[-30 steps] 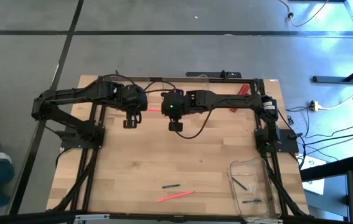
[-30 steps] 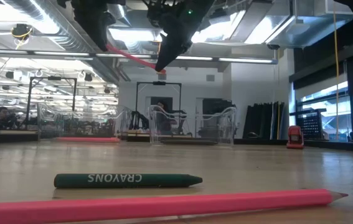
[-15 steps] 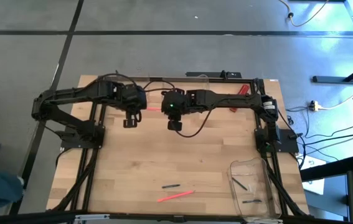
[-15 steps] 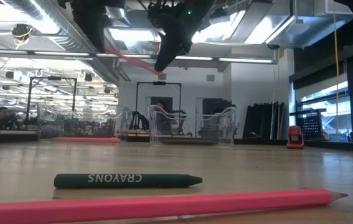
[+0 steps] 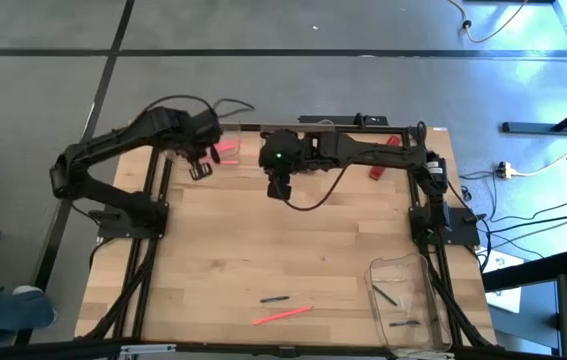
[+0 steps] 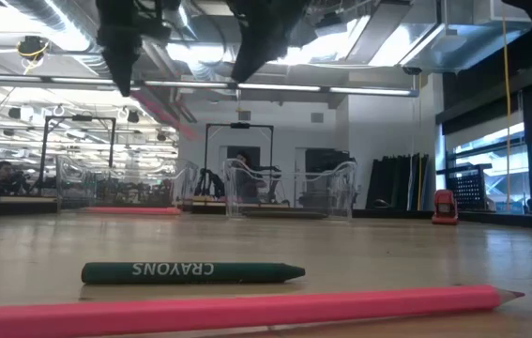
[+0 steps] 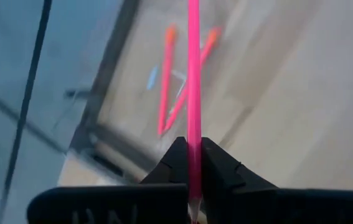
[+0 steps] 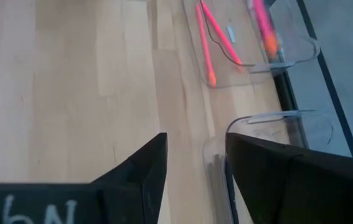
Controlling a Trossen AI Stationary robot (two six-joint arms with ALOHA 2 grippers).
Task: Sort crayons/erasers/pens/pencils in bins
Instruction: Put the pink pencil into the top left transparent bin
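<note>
chg: handoff done, right gripper (image 5: pixel 279 189) has let go, jaws now wide & empty, mid-far table | left gripper (image 5: pixel 200 168) has swung left-far, jaws clamped on pink pencil (image 7: pixel 193 93) | tgt: far-left bin (image 8: pixel 254 59) w/ 2 pink pencils already in | crayons (image 5: pixel 386 295) sit in near-right bin (image 5: pixel 375 275) | left on table near edge: crayon (image 6: pixel 190 272), pink pencil | nxt (guess): drop pencil in far-left bin

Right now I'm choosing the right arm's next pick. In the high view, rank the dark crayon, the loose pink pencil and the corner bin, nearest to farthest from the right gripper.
Measured from the right gripper, open above the table's middle:
1. Crayon, almost directly below it in the picture.
2. Pencil, just past the crayon, closer to the bottom edge.
3. Bin, at the bottom right corner.
</note>
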